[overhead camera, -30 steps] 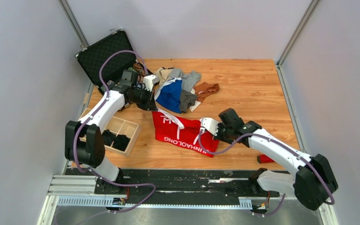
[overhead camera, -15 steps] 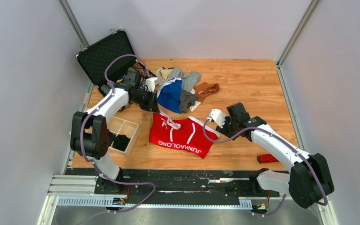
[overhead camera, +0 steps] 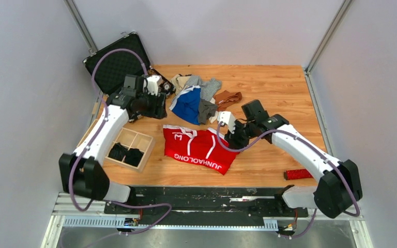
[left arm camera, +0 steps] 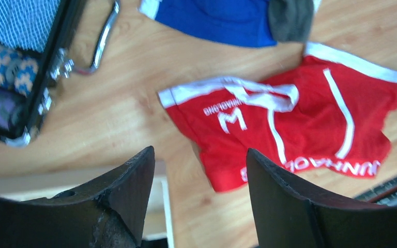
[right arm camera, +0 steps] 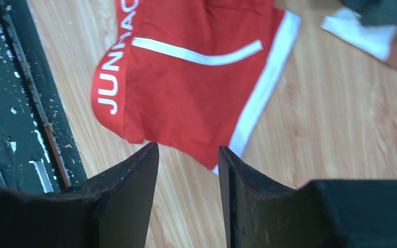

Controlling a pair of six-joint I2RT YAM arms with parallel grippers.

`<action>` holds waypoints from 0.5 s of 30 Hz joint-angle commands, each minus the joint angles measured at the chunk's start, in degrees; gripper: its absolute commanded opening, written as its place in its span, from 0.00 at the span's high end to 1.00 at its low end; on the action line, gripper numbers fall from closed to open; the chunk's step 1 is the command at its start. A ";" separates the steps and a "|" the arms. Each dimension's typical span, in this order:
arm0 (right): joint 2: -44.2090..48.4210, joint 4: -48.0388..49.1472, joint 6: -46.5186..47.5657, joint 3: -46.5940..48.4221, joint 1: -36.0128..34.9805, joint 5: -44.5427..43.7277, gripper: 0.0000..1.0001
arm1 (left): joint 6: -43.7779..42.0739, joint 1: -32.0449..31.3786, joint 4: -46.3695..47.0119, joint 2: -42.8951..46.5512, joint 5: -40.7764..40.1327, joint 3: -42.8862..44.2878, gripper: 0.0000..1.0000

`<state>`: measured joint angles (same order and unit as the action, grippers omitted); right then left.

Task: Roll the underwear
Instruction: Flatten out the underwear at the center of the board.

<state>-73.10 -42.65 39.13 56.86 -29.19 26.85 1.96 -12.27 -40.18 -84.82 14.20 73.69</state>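
Observation:
Red underwear with white trim and white lettering lies spread flat on the wooden table, near the front middle. It also shows in the left wrist view as red underwear and in the right wrist view as red underwear. My left gripper hovers open behind its left corner, holding nothing. Just off its right edge, my right gripper is open above bare wood. A heap of more underwear sits behind: blue with white trim, grey, brown and beige.
An open black case stands at the back left, patterned rolls inside it. A wooden divided box with dark rolled cloth sits at the left edge. A red stick-like object lies front right. A black rail runs along the near edge.
Both grippers have opened and let go of the red underwear, which now lies flatter. The left gripper has drawn back to the left; the right has lifted off the cloth's right edge.

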 commanded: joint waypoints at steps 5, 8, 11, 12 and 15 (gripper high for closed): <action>-13.63 10.07 -0.28 8.51 -4.47 5.13 0.33 | 4.10 -0.96 -9.87 7.83 7.52 -10.46 0.23; -21.99 12.09 -3.63 14.18 -4.39 4.25 0.20 | 5.09 -2.33 -9.13 7.51 8.80 -11.17 0.25; -29.40 12.36 -1.59 18.40 -4.39 2.80 0.17 | 6.13 -3.56 -8.44 7.43 9.56 -11.82 0.26; -31.91 12.32 -2.13 19.82 -4.28 0.54 0.19 | 6.72 -3.60 -8.34 7.18 9.63 -11.99 0.26; -35.56 12.13 -4.19 20.67 -2.01 -1.62 0.25 | 7.03 -3.63 -7.71 6.60 9.58 -12.27 0.26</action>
<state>-104.68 -32.29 37.43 75.16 -33.28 27.99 6.98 -15.57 -49.34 -78.13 21.91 61.52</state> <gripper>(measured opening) 0.783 0.745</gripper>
